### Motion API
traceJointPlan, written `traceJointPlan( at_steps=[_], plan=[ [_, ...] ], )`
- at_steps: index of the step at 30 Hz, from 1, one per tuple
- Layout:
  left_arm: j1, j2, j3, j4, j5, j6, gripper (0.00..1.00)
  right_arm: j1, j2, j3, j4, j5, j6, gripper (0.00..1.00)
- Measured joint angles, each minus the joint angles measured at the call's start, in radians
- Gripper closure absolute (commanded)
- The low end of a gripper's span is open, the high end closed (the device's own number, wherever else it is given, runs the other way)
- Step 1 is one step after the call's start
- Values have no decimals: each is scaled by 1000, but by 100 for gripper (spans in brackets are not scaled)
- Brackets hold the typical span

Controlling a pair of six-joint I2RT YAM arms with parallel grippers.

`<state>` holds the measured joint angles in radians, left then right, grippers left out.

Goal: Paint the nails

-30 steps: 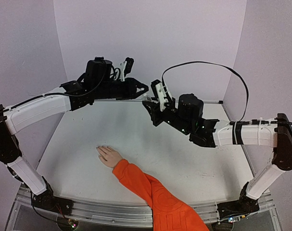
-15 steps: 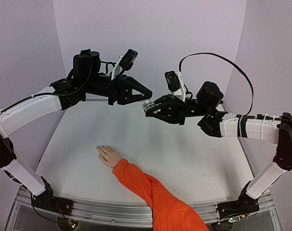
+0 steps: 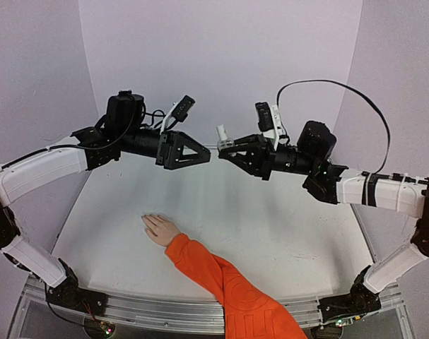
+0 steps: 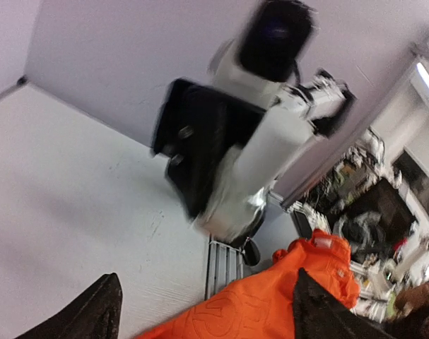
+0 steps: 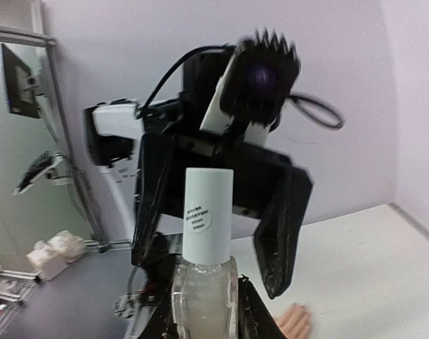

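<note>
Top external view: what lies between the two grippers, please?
A clear bottle with a white cap, held in the right gripper, points at the open left gripper; the right wrist view confirms it.

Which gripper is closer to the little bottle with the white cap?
Right. The right gripper is shut on the bottle, holding it up; the left gripper hangs open facing its cap, apart from it.

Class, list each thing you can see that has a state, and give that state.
left gripper: jaws open, empty.
right gripper: jaws shut on the bottle.
bottle: capped, held off the table.
hand: flat on the table, untouched; nails too small to judge.
</note>
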<state>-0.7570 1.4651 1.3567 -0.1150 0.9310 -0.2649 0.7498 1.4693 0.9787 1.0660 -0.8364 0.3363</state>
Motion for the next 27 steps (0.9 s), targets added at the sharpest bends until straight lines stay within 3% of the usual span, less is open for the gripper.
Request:
traceJointPlan(
  at_steps=[2,9,14,20,27],
  plan=[
    [31,-29,-44,-24,-57,-58,5,-3,-38,0,-76,117,-81,100],
    [72,-108,-72,-100,-316,-241,7,13,-40,35,-261,563,-245,100],
    [71,-114,-66,-130,-488,-337,25,78,37,69,-309,840,-313,100],
    [68,-36,-1,-140,-578,-389,37,181,142,134,-335,1035,-381,100],
    [23,0,24,-145,-647,-390,40,221,203,194,-341,1094,-417,100]
  ],
)
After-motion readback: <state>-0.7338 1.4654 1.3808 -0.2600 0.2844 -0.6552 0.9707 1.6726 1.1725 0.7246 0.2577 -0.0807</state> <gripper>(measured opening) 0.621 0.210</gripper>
